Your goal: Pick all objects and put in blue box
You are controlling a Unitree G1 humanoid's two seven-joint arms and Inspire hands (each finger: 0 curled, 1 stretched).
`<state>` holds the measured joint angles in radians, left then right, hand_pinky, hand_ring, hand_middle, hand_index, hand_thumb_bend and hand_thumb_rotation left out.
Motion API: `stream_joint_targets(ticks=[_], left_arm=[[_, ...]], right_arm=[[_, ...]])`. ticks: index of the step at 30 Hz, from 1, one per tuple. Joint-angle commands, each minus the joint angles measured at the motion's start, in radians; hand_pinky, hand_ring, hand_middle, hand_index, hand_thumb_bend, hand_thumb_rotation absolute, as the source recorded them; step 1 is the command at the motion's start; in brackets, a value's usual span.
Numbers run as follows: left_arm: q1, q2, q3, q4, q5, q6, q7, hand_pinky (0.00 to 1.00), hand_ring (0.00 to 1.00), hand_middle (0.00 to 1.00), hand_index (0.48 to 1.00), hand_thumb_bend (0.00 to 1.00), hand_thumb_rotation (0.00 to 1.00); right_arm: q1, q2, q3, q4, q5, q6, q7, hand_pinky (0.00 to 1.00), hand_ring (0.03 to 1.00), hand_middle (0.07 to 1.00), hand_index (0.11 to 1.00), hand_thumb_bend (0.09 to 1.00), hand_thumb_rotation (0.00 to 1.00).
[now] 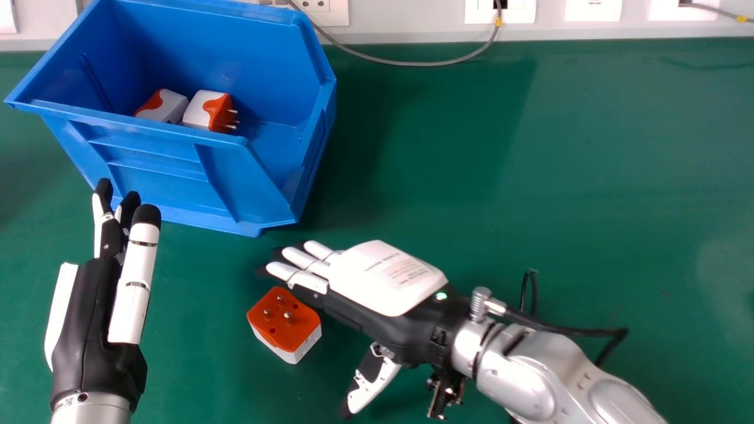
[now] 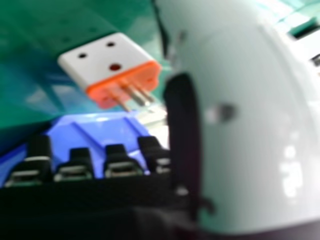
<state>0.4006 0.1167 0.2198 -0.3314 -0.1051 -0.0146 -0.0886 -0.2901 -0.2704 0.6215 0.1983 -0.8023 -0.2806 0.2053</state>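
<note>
An orange and white plug adapter (image 1: 284, 325) lies on the green table with its pins facing up. Just right of it in the head view, my right hand (image 1: 386, 282) is open, palm down, its fingers pointing left beyond the adapter and its thumb apart below. The blue box (image 1: 171, 171) stands at the back left, holding two more adapters, one (image 1: 162, 106) beside the other (image 1: 209, 111). My left hand (image 1: 97, 312) is open in front of the box, holding nothing. In the right hand view, the adapter (image 2: 110, 67) is near my right hand (image 2: 117, 165), with a gap between them.
A grey cable (image 1: 406, 62) hangs from wall sockets along the table's back edge. Green tabletop (image 1: 559, 176) extends right of the box. A black cable (image 1: 565, 331) runs from the right wrist.
</note>
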Motion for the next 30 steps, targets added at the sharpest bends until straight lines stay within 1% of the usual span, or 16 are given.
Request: stream_joint_targets(ticks=[1,3,4,7,10,12,16,18,22,26,30], left_arm=[[-0.003,0.009,0.003,-0.023,0.006,-0.012,-0.003,1.00,1.00,1.00,1.000,0.40,0.92],[-0.002,0.012,0.003,-0.025,0.009,-0.013,-0.003,1.00,1.00,1.00,1.000,0.39,0.92],[-0.001,0.011,0.002,-0.027,0.008,-0.012,-0.004,1.00,1.00,1.00,1.000,0.39,0.92],[0.003,0.012,0.002,-0.029,0.004,-0.014,-0.007,1.00,1.00,1.00,1.000,0.40,0.92],[0.006,0.014,0.003,-0.027,0.002,-0.022,-0.011,1.00,1.00,1.00,1.000,0.40,0.93],[0.009,0.014,0.002,-0.030,0.001,-0.023,-0.012,1.00,1.00,1.00,1.000,0.40,0.93],[0.008,0.013,0.003,-0.035,0.000,-0.020,-0.014,1.00,1.00,1.00,1.000,0.41,0.93],[0.012,0.013,0.003,-0.041,0.002,-0.019,-0.014,1.00,1.00,1.00,1.000,0.41,0.93],[0.018,0.013,-0.001,-0.055,0.007,-0.015,-0.013,1.00,1.00,1.00,1.000,0.40,0.93],[0.021,0.016,-0.002,-0.060,0.008,-0.013,-0.016,1.00,1.00,1.00,1.000,0.41,0.93],[0.027,0.017,-0.005,-0.074,0.010,-0.012,-0.018,1.00,1.00,1.00,1.000,0.41,0.93]], right_arm=[[-0.052,0.017,0.009,0.015,-0.006,-0.008,0.009,0.90,0.996,0.996,0.938,0.634,0.07],[-0.077,0.028,0.021,0.041,-0.010,-0.010,0.013,0.90,0.995,0.994,0.937,0.633,0.07],[-0.089,0.034,0.028,0.056,-0.014,-0.012,0.013,0.90,0.995,0.995,0.938,0.614,0.07],[-0.126,0.051,0.044,0.100,-0.021,-0.016,0.013,0.91,0.997,0.998,0.944,0.474,0.03],[-0.160,0.069,0.055,0.145,-0.021,-0.023,0.013,0.91,0.998,0.998,0.947,0.388,0.01],[-0.184,0.078,0.064,0.177,-0.026,-0.029,0.013,0.91,0.997,0.998,0.947,0.378,0.01],[-0.238,0.089,0.084,0.234,-0.038,-0.051,0.005,0.91,0.995,0.999,0.945,0.354,0.00],[-0.268,0.094,0.098,0.271,-0.047,-0.064,0.002,0.90,0.990,0.998,0.941,0.339,0.00],[-0.317,0.108,0.120,0.330,-0.060,-0.082,0.005,0.88,0.977,0.989,0.934,0.311,0.00],[-0.345,0.119,0.131,0.364,-0.066,-0.095,0.006,0.87,0.971,0.986,0.932,0.300,0.00],[-0.365,0.126,0.144,0.389,-0.079,-0.104,-0.002,0.86,0.967,0.982,0.925,0.295,0.00]])
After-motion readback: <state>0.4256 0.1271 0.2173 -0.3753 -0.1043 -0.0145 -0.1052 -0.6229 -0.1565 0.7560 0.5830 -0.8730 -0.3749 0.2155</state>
